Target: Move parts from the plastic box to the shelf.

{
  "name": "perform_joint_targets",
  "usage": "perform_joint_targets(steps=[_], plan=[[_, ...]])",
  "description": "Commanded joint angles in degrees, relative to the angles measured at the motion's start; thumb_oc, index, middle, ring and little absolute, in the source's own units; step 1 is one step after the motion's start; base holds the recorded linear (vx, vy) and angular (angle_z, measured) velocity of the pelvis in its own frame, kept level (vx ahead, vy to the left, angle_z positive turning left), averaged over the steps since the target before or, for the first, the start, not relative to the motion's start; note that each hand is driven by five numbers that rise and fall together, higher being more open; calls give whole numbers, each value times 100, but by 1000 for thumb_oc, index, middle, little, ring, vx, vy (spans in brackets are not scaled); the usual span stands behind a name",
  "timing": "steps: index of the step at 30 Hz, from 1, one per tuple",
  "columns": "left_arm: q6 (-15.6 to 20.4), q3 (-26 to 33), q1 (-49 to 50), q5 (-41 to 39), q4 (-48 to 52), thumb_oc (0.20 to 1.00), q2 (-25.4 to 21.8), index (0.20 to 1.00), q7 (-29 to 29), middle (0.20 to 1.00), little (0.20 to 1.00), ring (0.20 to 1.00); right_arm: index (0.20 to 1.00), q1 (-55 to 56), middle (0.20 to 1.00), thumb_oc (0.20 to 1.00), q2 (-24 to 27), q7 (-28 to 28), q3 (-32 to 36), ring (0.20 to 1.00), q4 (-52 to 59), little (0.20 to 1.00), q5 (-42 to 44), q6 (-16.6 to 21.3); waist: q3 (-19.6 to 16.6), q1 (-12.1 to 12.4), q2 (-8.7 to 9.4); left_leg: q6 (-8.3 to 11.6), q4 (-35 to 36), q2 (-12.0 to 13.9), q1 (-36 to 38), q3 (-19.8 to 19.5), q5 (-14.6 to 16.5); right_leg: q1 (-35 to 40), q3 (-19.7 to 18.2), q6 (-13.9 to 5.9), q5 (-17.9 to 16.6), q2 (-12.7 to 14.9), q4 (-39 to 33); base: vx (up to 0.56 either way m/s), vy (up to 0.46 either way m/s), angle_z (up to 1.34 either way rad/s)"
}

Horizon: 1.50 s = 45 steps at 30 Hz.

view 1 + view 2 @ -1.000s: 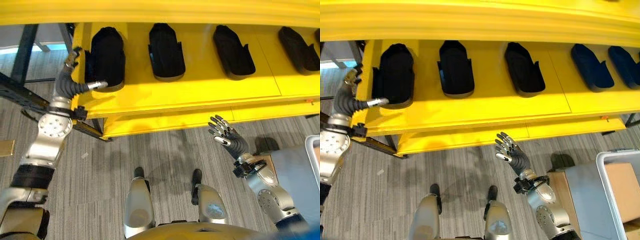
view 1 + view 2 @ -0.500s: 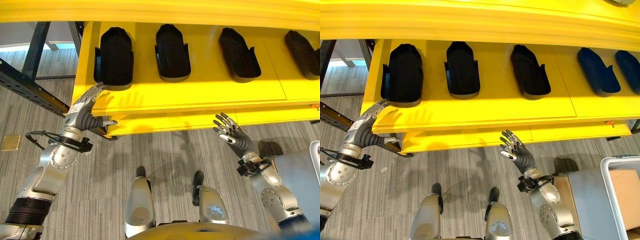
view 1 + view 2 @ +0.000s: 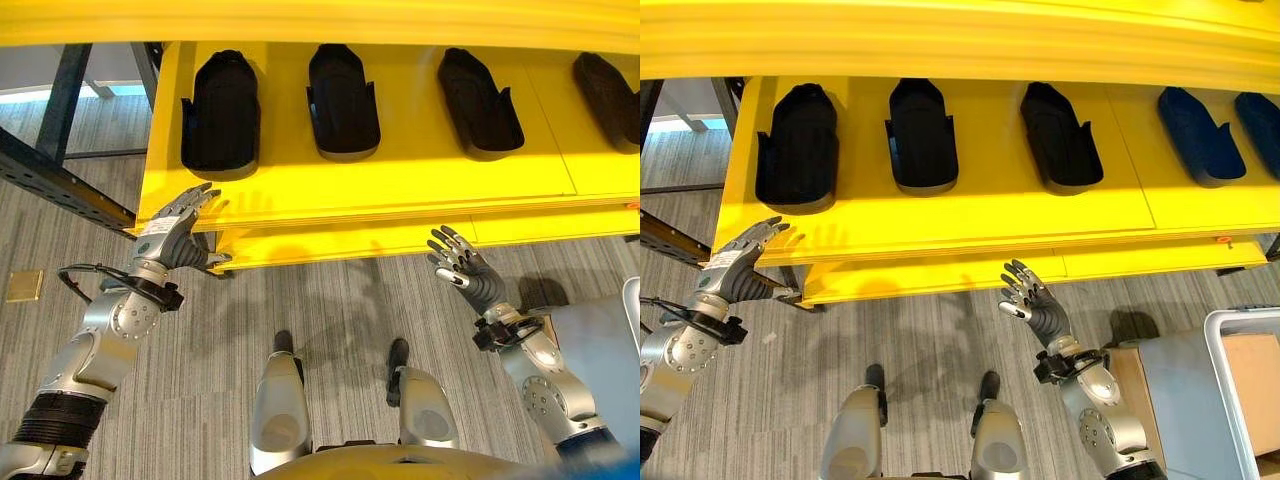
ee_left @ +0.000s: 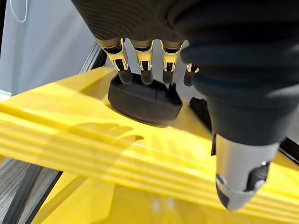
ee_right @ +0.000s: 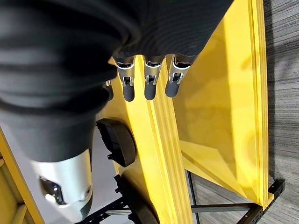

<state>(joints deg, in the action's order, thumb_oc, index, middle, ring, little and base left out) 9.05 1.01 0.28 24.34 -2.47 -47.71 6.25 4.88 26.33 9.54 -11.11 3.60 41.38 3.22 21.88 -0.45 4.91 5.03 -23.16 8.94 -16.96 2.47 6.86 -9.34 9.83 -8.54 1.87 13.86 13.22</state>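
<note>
The yellow shelf (image 3: 400,180) is carrying a row of black parts, and the leftmost part (image 3: 220,115) is sitting alone near the shelf's left end now that the left hand (image 3: 175,235) is drawing back past the front edge, fingers straight and holding nothing. That placement is looking finished, so the next part is waiting in the plastic box (image 3: 1235,385). The right hand (image 3: 1035,305) is still hovering below the shelf's front edge, fingers spread, empty.

Grey striped carpet floor (image 3: 330,300). Dark metal rack frame (image 3: 60,185) at left. Pale grey wall (image 4: 42,42) behind. Small tan floor plate (image 3: 22,285).
</note>
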Motion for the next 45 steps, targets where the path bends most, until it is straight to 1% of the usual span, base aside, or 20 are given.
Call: perform_joint_targets(steps=[1, 3, 4, 8, 11, 14, 16, 28, 35, 45], plan=[[12, -8, -239, -54, -155, 1000, -105, 1000, 7, 1000, 1000, 1000, 1000, 81, 1000, 1000, 100, 34, 166, 1000, 547, 1000, 87, 146, -251, 12, 50, 84, -27, 259, -39, -63, -73, -90, -166, -128, -73, 189, 207, 0, 0, 0], [22, -43, -289, -91, -195, 1000, -103, 1000, 6, 1000, 1000, 1000, 1000, 74, 1000, 1000, 93, 45, 154, 1000, 538, 1000, 103, 139, -246, 6, 48, 84, -35, 263, -48, -60, -75, -103, -168, -127, -69, 186, 224, 0, 0, 0], [35, -94, -366, -396, -398, 1000, -51, 1000, -73, 1000, 1000, 1000, 1000, 93, 1000, 1000, 105, 55, 169, 1000, 554, 1000, 139, 136, -236, -15, 31, 84, -40, 262, -63, -54, -88, -135, -169, -131, -74, 191, 247, 0, 0, 0], [-40, -222, -563, -493, -620, 1000, -83, 1000, -113, 1000, 1000, 1000, 1000, 105, 1000, 1000, 114, 67, 124, 1000, 542, 1000, 141, 119, -196, -49, 4, 87, -63, 261, -88, -45, -96, -204, -216, -128, -70, 196, 307, 0, 0, 0], [-62, -308, -648, -475, -784, 1000, -105, 1000, -151, 1000, 1000, 1000, 1000, 103, 1000, 1000, 125, 81, 106, 1000, 539, 1000, 131, 115, -177, -65, -4, 91, -80, 266, -106, -37, -100, -237, -226, -130, -67, 203, 332, -4, 5, -5], [-101, -332, -693, -480, -733, 1000, -130, 1000, -217, 1000, 1000, 1000, 1000, 101, 1000, 1000, 127, 85, 105, 1000, 539, 1000, 136, 105, -160, -76, -15, 97, -67, 265, -110, -32, -105, -263, -238, -134, -68, 205, 336, 0, 0, 0], [-127, -348, -741, -503, -773, 1000, -216, 1000, -315, 1000, 1000, 1000, 1000, 128, 1000, 1000, 114, 83, 131, 1000, 533, 1000, 134, 88, -135, -96, -38, 101, -92, 270, -125, -27, -102, -301, -258, -134, -59, 211, 385, 0, 0, 0], [-230, -568, -1065, -532, -1107, 1000, -388, 1000, -473, 1000, 1000, 1000, 1000, 178, 1000, 1000, 143, 126, 135, 1000, 535, 1000, 160, 28, -48, -160, -85, 108, -133, 284, -176, 4, -112, -388, -303, -132, -46, 220, 456, 0, 0, -1], [-266, -809, -1332, -505, -1429, 1000, -528, 1000, -576, 1000, 1000, 1000, 1000, 233, 1000, 1000, 175, 141, 144, 1000, 541, 1000, 152, 28, -20, -213, -105, 115, -173, 298, -204, 22, -103, -445, -335, -132, -19, 229, 527, 0, 0, 0], [-308, -937, -1601, -447, -1713, 1000, -613, 1000, -560, 1000, 1000, 1000, 1000, 300, 1000, 1000, 190, 176, 162, 1000, 532, 1000, 150, 41, -7, -253, -126, 131, -170, 308, -211, 37, -108, -484, -351, -130, 1, 222, 568, 0, 0, 0]])
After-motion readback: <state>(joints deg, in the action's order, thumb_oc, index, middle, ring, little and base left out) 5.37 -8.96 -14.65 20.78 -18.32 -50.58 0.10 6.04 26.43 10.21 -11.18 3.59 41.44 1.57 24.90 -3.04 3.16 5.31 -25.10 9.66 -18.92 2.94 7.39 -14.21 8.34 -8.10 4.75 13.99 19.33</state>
